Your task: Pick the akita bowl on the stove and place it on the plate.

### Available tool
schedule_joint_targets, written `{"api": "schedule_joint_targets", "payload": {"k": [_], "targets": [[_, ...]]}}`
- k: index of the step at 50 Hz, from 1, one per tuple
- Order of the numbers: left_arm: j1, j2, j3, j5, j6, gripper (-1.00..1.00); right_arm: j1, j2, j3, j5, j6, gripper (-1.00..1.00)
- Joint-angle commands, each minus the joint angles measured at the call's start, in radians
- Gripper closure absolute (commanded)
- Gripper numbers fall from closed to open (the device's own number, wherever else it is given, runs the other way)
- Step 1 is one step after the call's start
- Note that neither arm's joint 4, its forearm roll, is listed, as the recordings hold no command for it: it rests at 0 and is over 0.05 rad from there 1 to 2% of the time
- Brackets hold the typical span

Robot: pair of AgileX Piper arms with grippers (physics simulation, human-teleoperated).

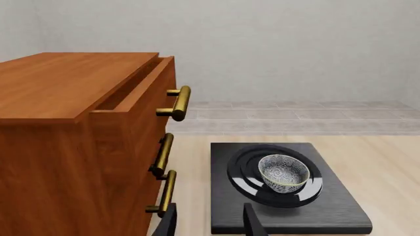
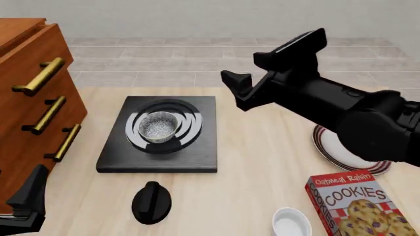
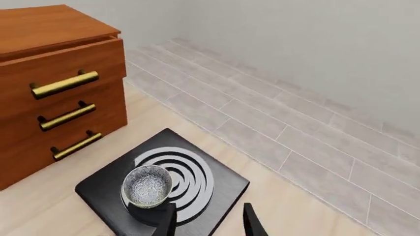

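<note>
In the left wrist view, the small round akita bowl (image 1: 284,172), speckled grey-white outside and inside, sits upright on the burner rings of the flat square black stove (image 1: 328,206). Just beside the stove stands a tall brown wooden drawer cabinet (image 1: 78,147) with brass bar handles, its top drawer pulled slightly out. The left gripper (image 1: 210,223) shows only two dark fingertips, set apart with nothing between them.

In the front view, the stove (image 2: 196,157) lies on the light wooden table (image 2: 262,162), left of centre, with the bowl (image 2: 159,126) in the middle of its silver-grey rings. The cabinet (image 2: 33,108) stands at the far left. The right gripper (image 2: 272,66) hangs above the table to the right of the stove, its fingers spread and empty. Its black arm partly covers the round white plate with red rim stripes (image 2: 341,160) at the right, well apart from the bowl. Near the front edge lie a black knob-like object (image 2: 151,202), a plain white ramekin (image 2: 291,222) and a red oatmeal raisin cookie box (image 2: 351,204). The left gripper (image 2: 23,206) is at the near left corner.

In the right wrist view, the bowl (image 3: 147,186) rests on the stove (image 3: 98,191), the cabinet (image 3: 59,88) stands beside it, and the right gripper (image 3: 208,221) shows parted fingertips holding nothing.
</note>
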Motion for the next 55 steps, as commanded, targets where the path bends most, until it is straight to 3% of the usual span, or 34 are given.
{"api": "schedule_joint_targets", "payload": {"k": [1,17,18,55], "targets": [[0.000,0.000,0.000,0.000,0.000,-1.00,0.045,0.118,-0.096,0.041,0.006,-1.00],[0.000,0.000,0.000,0.000,0.000,-1.00,0.089,0.255,-0.202,0.104,0.043,-1.00],[0.000,0.000,0.000,0.000,0.000,-1.00,0.083,0.290,-0.222,0.125,0.023,-1.00],[0.000,0.000,0.000,0.000,0.000,-1.00,0.097,0.491,-0.434,0.183,0.095,-1.00]]}}
